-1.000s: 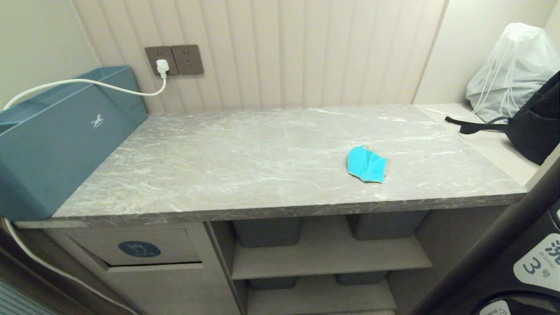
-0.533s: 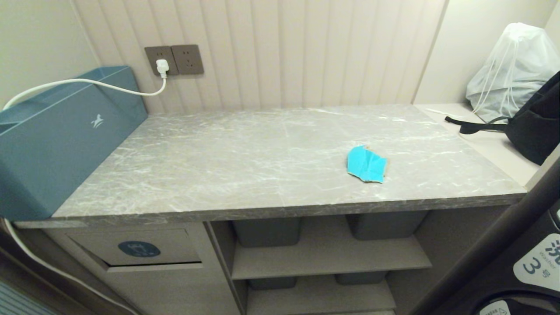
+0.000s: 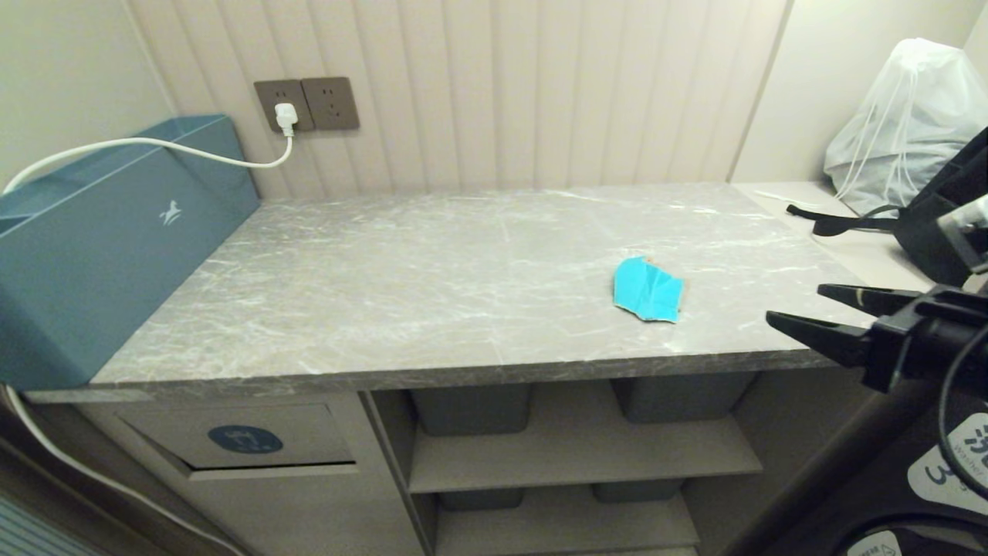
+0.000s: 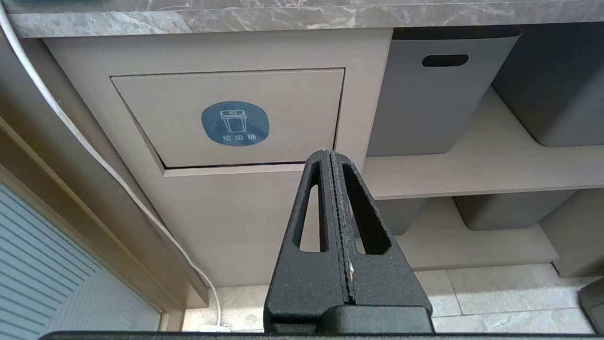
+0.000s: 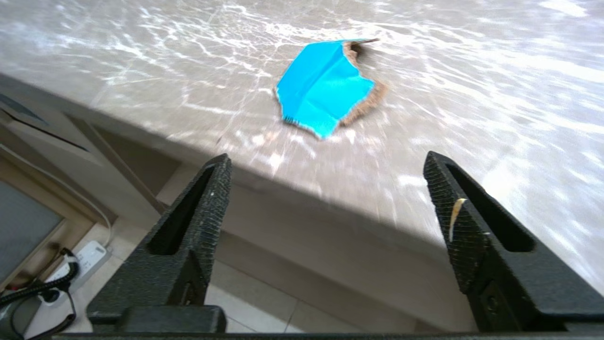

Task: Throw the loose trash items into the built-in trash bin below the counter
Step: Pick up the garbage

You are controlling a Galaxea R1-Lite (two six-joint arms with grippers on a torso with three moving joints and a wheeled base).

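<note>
One loose trash item, a turquoise crumpled paper scrap (image 3: 648, 289) (image 5: 323, 92), lies on the grey marble-look counter (image 3: 432, 278) toward its right front. My right gripper (image 3: 795, 303) (image 5: 326, 158) hovers open and empty off the counter's right front corner, pointing at the scrap but well short of it. The built-in trash bin (image 3: 245, 439) (image 4: 236, 123), a beige flap with a dark-blue oval sticker, sits below the counter's left end. My left gripper (image 4: 330, 153) stays low in front of the flap, shut with nothing in it, and is out of the head view.
A dull-blue box (image 3: 100, 239) stands at the counter's left end with a white cable (image 3: 154, 147) over it. Grey tubs (image 3: 471, 409) fill the shelves under the counter. A white bag (image 3: 903, 116) and a black bag (image 3: 942, 224) rest on the right ledge.
My right arm has risen into the head view from the lower right, and its gripper now stands open. The scrap and the left gripper have not moved.
</note>
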